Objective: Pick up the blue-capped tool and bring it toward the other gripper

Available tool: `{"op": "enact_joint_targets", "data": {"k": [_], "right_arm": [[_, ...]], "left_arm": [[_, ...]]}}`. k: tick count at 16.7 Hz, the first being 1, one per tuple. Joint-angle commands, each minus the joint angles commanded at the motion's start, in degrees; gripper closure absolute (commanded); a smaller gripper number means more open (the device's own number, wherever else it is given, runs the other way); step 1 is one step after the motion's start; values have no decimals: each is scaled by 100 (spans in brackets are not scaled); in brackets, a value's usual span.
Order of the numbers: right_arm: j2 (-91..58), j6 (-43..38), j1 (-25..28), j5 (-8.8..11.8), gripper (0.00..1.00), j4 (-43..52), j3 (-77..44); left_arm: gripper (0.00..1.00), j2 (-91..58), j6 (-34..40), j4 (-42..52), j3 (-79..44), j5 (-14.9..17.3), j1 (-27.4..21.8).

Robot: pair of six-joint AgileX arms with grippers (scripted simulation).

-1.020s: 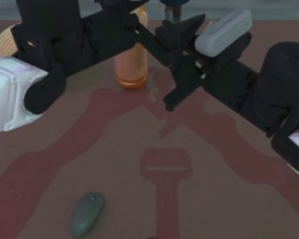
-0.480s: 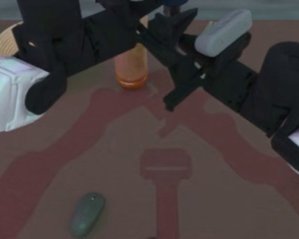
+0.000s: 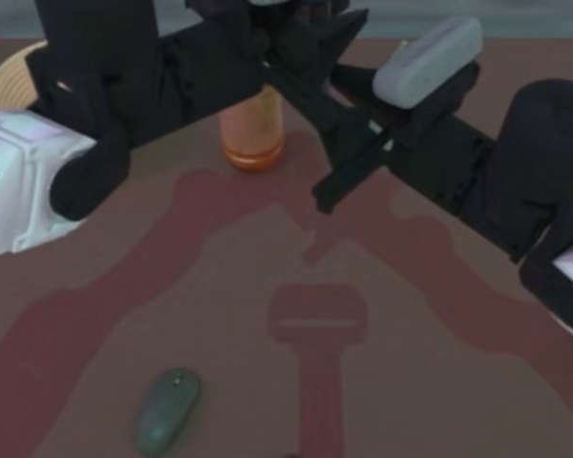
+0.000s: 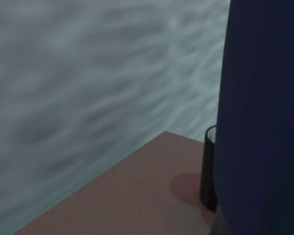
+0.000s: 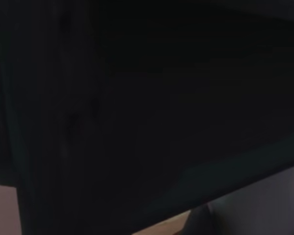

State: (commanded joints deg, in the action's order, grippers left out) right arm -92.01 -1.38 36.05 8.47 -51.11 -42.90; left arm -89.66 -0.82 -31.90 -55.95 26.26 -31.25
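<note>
Since the earlier frame the left tool [image 3: 342, 110] has swung its upper finger farther up and over, past the top of the orange bottle [image 3: 251, 134]. That finger now covers the slim grey handle that showed beyond the bottle before. The right tool is spread wide. One pointed black triangular finger reaches down beside the bottle's base, one of the left tool's angles up beyond the bottle's far end, and nothing can be seen between them. A smooth grey oblong block [image 3: 428, 59] with rounded ends sits on its back, to the side of the bottle. The left tool [image 3: 258, 19] lies across the bottle's far end, matte black, and whether it grips anything cannot be told. The blue-capped tool [image 4: 264, 98] fills one side of the left wrist view as a smooth, dark navy curved surface, very close to that camera. From above it is hidden behind the black fingers beyond the bottle. Beside the navy cap a glossy black cylindrical piece [image 4: 208, 166] with a pale rim stands on the desk [image 3: 458, 382], a flat reddish-brown top. The bottle is a rounded, glossy cylinder. A grey-green oval mouse [image 3: 167, 410] lies well apart from the bottle, toward the near edge. The right wrist view is dark.
</note>
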Motion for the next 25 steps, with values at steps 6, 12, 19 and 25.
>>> {"op": "enact_joint_targets", "data": {"k": [6, 12, 19, 25], "right_arm": [[0, 0, 0, 0, 100, 0, 0], [0, 0, 0, 0, 55, 0, 0], [0, 0, 0, 0, 2, 0, 0], [0, 0, 0, 0, 0, 0, 0]], "left_arm": [[100, 0, 0, 0, 0, 0, 0], [100, 0, 0, 0, 0, 0, 0], [100, 0, 0, 0, 0, 0, 0], [100, 0, 0, 0, 0, 0, 0]]}}
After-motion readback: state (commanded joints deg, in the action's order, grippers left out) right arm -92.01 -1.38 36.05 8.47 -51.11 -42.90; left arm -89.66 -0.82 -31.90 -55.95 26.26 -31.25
